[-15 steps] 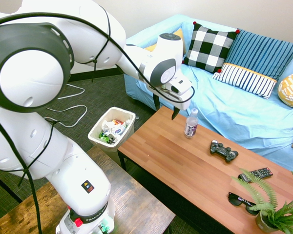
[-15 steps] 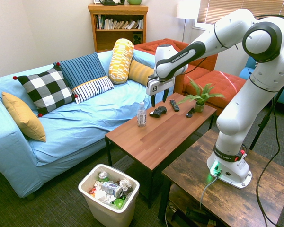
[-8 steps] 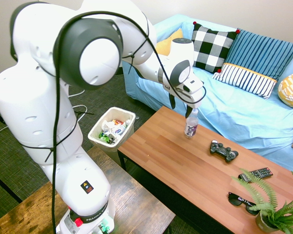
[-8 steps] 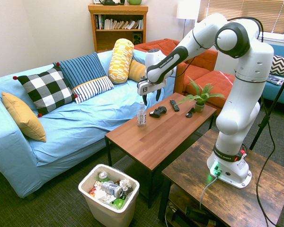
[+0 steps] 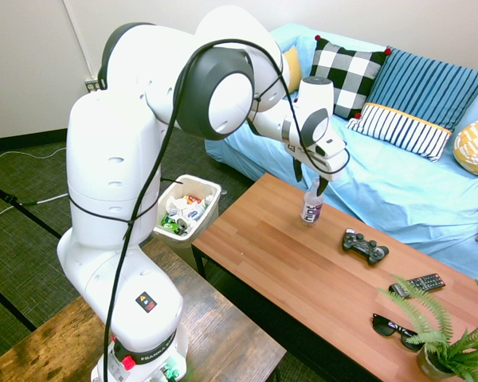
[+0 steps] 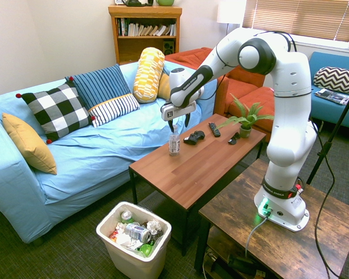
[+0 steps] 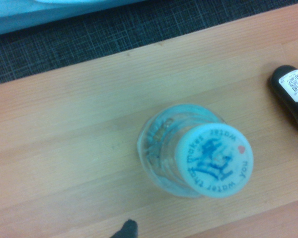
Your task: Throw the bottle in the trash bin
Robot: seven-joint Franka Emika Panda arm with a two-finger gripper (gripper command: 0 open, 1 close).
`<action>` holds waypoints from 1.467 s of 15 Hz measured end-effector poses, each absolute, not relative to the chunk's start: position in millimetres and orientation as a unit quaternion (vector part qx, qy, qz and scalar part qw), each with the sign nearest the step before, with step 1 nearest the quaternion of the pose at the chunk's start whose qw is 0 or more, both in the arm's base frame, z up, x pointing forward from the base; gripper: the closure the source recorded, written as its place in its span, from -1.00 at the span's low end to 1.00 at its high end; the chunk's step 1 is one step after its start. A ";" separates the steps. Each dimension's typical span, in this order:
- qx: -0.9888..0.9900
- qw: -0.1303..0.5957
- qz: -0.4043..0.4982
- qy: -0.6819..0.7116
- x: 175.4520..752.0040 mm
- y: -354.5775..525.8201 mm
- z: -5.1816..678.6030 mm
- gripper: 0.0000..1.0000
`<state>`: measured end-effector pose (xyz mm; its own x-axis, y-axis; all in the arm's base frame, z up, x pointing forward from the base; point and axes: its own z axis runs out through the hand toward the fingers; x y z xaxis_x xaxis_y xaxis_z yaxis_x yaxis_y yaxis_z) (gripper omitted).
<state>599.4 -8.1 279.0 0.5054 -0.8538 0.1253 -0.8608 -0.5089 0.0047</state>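
One gripper (image 5: 310, 177) hung near the bottle (image 5: 311, 203), jaws wide, holding nothing.
Bottle stood upright on the coffee table (image 5: 287, 263) nr the sofa-side edge, fingers off to one side of its cap w/o touching. Trash bin (image 6: 133, 256) sat on the floor by the table end, already w/ rubbish inside.

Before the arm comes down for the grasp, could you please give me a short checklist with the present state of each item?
1. Bottle upright on the coffee table: ok.
2. Hand open, fingers apart: ok.
3. Hand lined up above the bottle's cap: not ok, though the cap sits near the middle of the wrist view.
4. Fingers around the bottle's body: not ok; they are only near the cap.
5. Game controller clear of the bottle: ok.
6. Trash bin room: cannot tell; it already holds cans and wrappers.
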 end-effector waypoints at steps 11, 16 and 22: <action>0.860 0.044 0.058 -0.506 638.5 -17.9 246.0 1.00; 0.860 0.043 0.058 -0.505 638.9 -13.6 246.5 1.00; 0.860 0.041 0.060 -0.505 640.4 -12.0 249.0 1.00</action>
